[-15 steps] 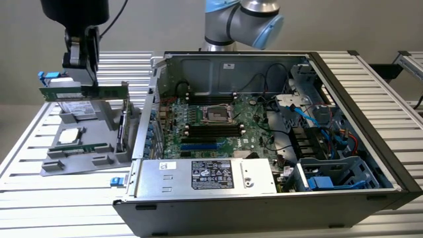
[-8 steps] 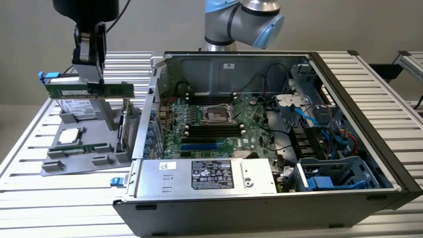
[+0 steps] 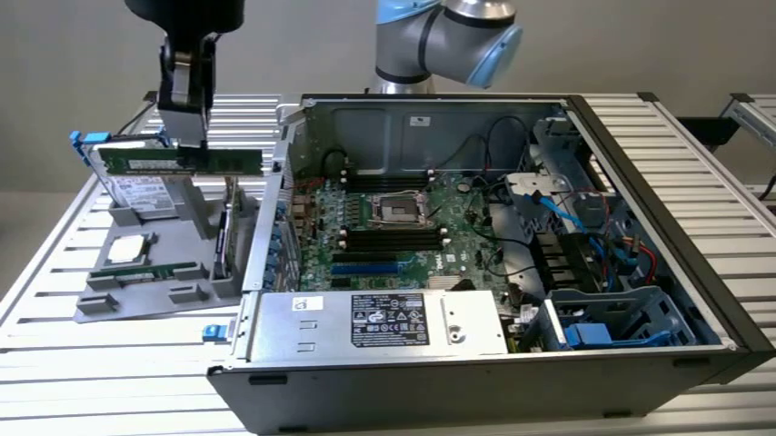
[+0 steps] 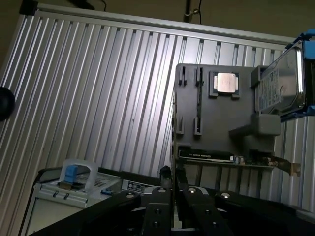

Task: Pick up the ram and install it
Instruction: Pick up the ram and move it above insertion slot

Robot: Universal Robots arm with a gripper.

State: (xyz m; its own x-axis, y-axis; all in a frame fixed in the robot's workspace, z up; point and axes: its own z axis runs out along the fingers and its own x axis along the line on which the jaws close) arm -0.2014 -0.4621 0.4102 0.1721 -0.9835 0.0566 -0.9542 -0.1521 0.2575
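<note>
The wrist (image 3: 182, 14) points down at a slight tilt, jaws pinching the long green circuit-board ram (image 3: 145, 161) level above the grey plastic holder (image 3: 145, 300), ten o'clock of the open computer case (image 3: 485, 391).

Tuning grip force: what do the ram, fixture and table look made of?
Ram: matte green board with black chips, likely fibreglass laminate. Fixture: uniform matte grey, probably plastic. Table: ribbed silvery slats with a sheen, looks like aluminium.
</note>
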